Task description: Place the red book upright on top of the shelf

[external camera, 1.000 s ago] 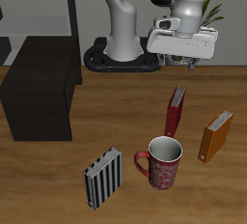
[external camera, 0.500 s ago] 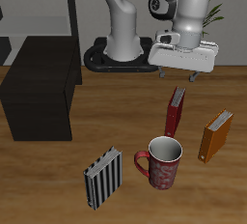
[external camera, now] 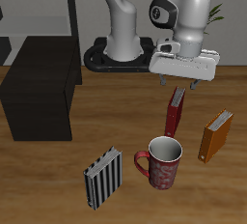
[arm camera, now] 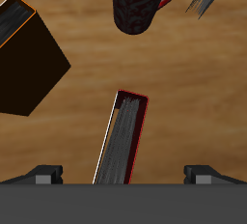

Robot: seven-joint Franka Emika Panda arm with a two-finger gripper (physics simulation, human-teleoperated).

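Note:
The red book (external camera: 175,111) stands upright on the wooden table, just behind the red patterned mug. In the wrist view its pale page edges and red cover (arm camera: 123,139) sit midway between my two fingertips. My gripper (external camera: 183,80) hangs open directly above the book's top edge without touching it, jaws spread wide on either side. The shelf (external camera: 39,89) is the low black cabinet across the table, its flat top bare.
A red patterned mug (external camera: 162,162) stands in front of the book, an orange-brown book (external camera: 215,135) beside it, and a striped grey-black book (external camera: 102,178) near the front edge. A tall thin-framed rack (external camera: 43,6) rises behind the shelf.
The gripper has descended toward the red book and shifted slightly over its top edge. Nothing on the table has moved.

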